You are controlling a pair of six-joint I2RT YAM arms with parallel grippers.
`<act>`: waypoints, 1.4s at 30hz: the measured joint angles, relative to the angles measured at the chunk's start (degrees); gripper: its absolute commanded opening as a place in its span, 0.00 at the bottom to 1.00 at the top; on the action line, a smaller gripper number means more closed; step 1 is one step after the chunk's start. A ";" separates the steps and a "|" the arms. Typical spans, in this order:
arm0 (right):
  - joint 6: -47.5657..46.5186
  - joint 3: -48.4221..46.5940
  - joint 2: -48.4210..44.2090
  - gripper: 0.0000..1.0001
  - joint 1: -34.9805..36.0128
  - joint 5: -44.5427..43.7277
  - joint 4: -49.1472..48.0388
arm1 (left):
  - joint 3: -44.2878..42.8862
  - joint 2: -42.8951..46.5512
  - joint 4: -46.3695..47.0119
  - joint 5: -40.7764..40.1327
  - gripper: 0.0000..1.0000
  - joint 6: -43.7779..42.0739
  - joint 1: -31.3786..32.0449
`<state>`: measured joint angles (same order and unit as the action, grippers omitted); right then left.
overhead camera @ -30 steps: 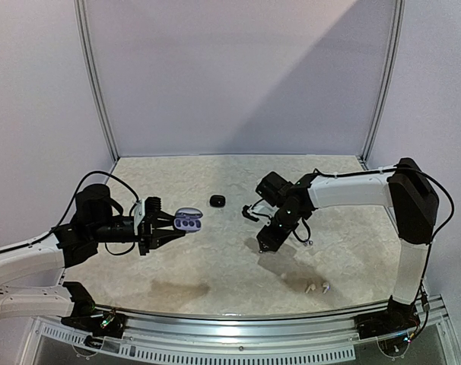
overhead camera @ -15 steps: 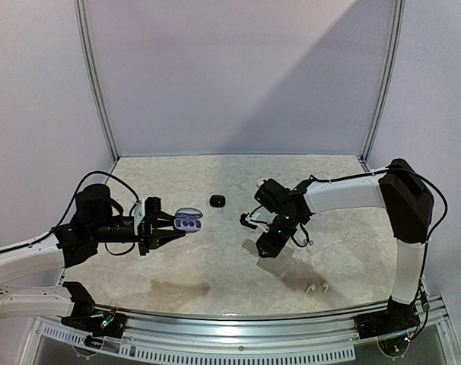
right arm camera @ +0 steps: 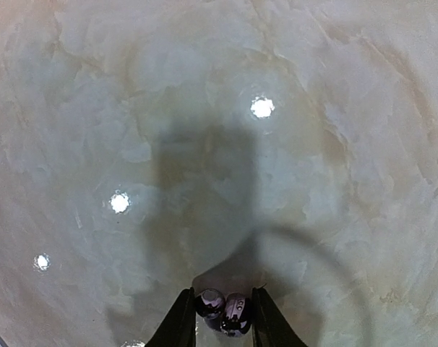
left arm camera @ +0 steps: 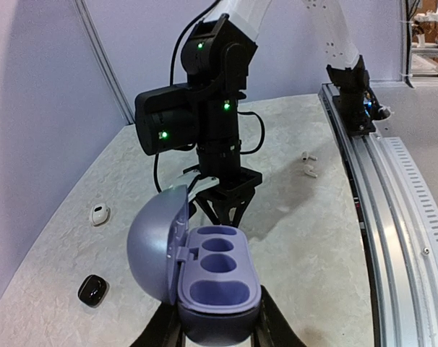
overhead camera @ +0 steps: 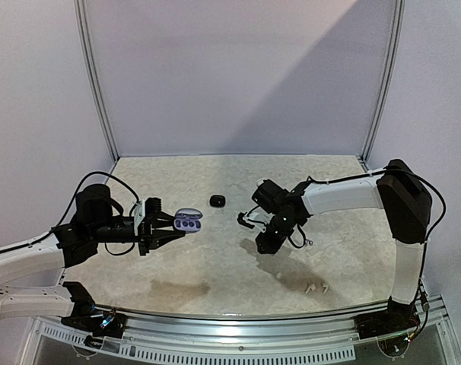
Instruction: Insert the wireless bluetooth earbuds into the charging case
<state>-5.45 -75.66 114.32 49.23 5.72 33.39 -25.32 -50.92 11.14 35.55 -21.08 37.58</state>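
Observation:
My left gripper (left arm camera: 217, 329) is shut on the base of the purple charging case (left arm camera: 217, 278), held above the table with its domed lid swung open and its wells empty. In the top view the case (overhead camera: 189, 220) sits at the tip of the left gripper (overhead camera: 176, 226), left of centre. My right gripper (overhead camera: 265, 245) points down at the table to the right of the case. In the right wrist view its fingers (right arm camera: 181, 322) are on both sides of two dark purplish earbuds (right arm camera: 235, 316) lying side by side on the marble; the right gripper (right arm camera: 221, 296) is closing on them.
Two white stemmed earbuds (overhead camera: 316, 288) lie near the front right edge, also visible as white earbuds (left arm camera: 308, 163) in the left wrist view. A small black rounded item (overhead camera: 217, 200) lies behind the case. A small white rounded item (left arm camera: 99, 214) lies farther back. A metal rail (left arm camera: 392, 210) runs along the table's front.
The right gripper has come down and slightly left onto the table, and its fingers have closed in on the two dark earbuds. The left arm and the case have stayed still.

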 measured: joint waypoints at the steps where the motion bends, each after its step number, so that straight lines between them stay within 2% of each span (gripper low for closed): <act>1: 0.35 -0.15 0.00 0.25 0.04 -0.09 0.26 | 0.00 0.00 0.00 0.00 0.00 -0.04 0.00; 7: 6.12 -3.82 0.63 0.24 0.26 -0.94 7.80 | 0.00 0.00 -0.11 0.00 0.00 -0.20 0.00; 13: 16.31 -12.72 1.79 0.24 0.26 1.05 22.64 | 0.00 0.00 -0.79 0.00 0.00 -0.26 0.00; 15: 20.87 -13.00 1.88 0.24 0.26 3.65 28.92 | 0.00 0.00 -0.85 0.04 0.00 -0.28 0.00; 21: 30.36 -9.35 2.03 0.21 0.26 11.58 38.47 | 0.00 0.00 -0.85 0.39 0.00 -0.31 0.00; 30: 36.33 -5.79 3.76 0.21 0.55 21.75 41.35 | 0.04 0.52 -0.79 0.90 0.00 -0.26 0.02; 37: 38.10 -10.75 9.29 0.22 1.53 24.00 40.28 | 0.68 0.92 -0.83 0.85 0.00 -0.28 0.02; 39: 38.62 -11.06 9.51 0.29 1.77 24.28 39.89 | 0.76 1.09 -0.83 0.87 0.00 -0.28 0.02; 42: 39.10 -11.26 9.64 0.33 1.81 24.37 39.82 | 0.81 1.14 -0.81 0.90 0.00 -0.28 0.02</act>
<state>33.65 -86.91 123.96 51.05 30.09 73.21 -24.51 -49.78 10.33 36.45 -21.37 37.60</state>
